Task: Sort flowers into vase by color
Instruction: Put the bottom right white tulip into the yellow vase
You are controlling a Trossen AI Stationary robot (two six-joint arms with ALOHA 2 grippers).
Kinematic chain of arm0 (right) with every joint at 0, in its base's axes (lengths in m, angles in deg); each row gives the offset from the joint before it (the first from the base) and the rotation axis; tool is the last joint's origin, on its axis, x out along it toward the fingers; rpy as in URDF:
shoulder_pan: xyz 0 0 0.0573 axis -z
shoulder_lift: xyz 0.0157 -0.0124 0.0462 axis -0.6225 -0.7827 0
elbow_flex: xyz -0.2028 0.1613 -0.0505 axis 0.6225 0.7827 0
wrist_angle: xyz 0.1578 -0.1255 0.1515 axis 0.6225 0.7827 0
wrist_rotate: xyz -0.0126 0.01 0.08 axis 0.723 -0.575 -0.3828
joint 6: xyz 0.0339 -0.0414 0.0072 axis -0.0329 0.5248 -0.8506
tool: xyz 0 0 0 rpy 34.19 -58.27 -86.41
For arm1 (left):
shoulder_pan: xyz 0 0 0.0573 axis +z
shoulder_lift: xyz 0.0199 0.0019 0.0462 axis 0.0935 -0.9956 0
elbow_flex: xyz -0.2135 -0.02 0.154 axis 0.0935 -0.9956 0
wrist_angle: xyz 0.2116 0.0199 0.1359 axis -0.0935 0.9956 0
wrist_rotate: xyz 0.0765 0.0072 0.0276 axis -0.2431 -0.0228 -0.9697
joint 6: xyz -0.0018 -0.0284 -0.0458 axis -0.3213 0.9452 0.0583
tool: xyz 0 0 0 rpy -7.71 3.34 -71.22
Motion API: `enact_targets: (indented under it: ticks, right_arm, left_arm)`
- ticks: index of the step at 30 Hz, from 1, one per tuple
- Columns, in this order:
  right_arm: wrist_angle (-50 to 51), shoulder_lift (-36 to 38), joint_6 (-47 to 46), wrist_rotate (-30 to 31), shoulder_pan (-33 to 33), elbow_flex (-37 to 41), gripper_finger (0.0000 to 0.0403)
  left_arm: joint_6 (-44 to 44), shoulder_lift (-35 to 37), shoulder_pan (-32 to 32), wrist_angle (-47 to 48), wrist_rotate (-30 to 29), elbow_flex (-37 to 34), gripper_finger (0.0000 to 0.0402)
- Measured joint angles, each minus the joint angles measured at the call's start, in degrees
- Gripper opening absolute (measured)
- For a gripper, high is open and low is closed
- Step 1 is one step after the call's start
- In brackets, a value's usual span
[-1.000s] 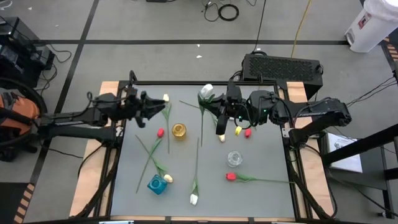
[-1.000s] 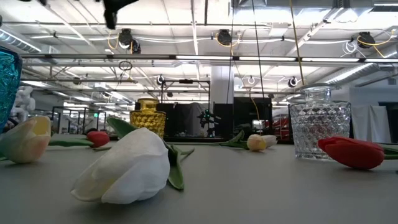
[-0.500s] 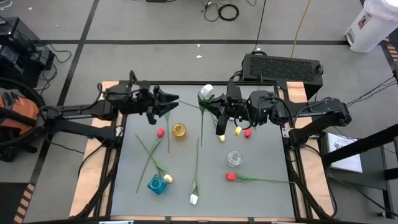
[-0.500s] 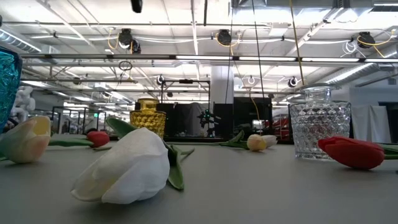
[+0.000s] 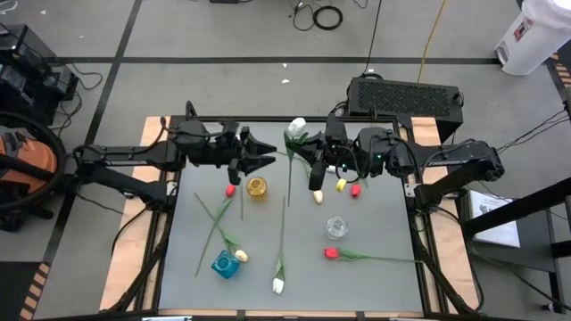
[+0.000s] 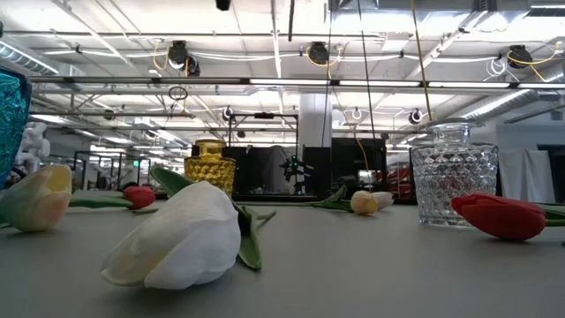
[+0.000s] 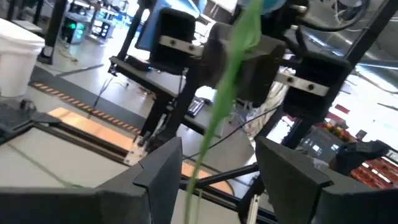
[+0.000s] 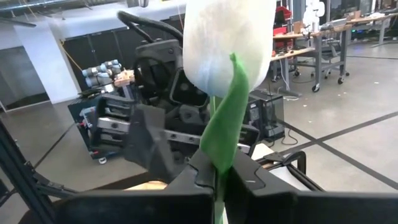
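My right gripper (image 8: 217,169) is shut on a white tulip (image 8: 227,43) raised near the table's far middle (image 5: 297,131). My left gripper (image 5: 266,157) hovers high beyond the gold vase (image 5: 257,187), pointing at the right arm. Its fingers stand apart (image 7: 217,146), and a blurred green stem (image 7: 214,118) runs up between them. Other tulips lie flat on the table: red (image 5: 230,189), yellow (image 5: 241,256), white (image 5: 278,285), red (image 5: 330,252), and a small cluster (image 5: 341,186). My right gripper pinches the white tulip's stem just below the leaf (image 8: 219,146) between its two fingers, coming level from the table's right. The head stands above the fingertips and the flower is lifted clear. My left gripper: I cannot tell whether its fingers touch the green stem between them.
A clear glass vase (image 5: 336,227) stands right of centre and a blue vase (image 5: 225,264) near the front left. In the low view a white tulip (image 6: 181,238) and a red one (image 6: 499,216) lie close to the near edge. A dark box (image 5: 406,94) sits behind the table.
My left gripper has travelled toward the table's right, staying high above it, and now faces the right gripper from closer. The right arm and its white tulip have kept still. The flowers on the table have not moved.
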Motion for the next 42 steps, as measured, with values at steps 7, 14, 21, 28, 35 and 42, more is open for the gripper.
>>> enact_targets:
  ticks: [7,14,21,28,35,42]
  right_arm:
    - [0.02,0.00,-0.21,-0.06,0.26,0.00,0.0000]
    - [0.15,0.00,-0.67,-0.37,0.20,0.00,0.0000]
    - [0.13,0.00,-1.98,-1.43,-0.59,0.00,0.0000]
    - [0.06,0.00,-3.76,-3.34,-0.68,0.00,0.0000]
    - [0.02,0.00,-4.66,-3.97,-0.92,0.00,0.0000]
    - [-0.05,-0.51,-4.94,-4.85,-0.92,0.00,0.0000]
  left_arm:
    - [-0.13,-2.48,-1.99,-1.48,-0.24,1.82,0.0210]
    - [-0.03,-4.18,-3.04,-6.08,-0.74,1.82,0.0210]
    - [-0.02,-4.49,-2.99,-6.02,-2.19,1.82,0.0210]
    - [0.01,-4.49,-3.01,-6.04,-2.23,1.82,0.0210]
    - [0.05,-4.49,-3.17,-6.15,-2.23,1.82,0.0210]
    - [0.01,-4.82,-3.46,-9.52,-2.87,1.82,0.0210]
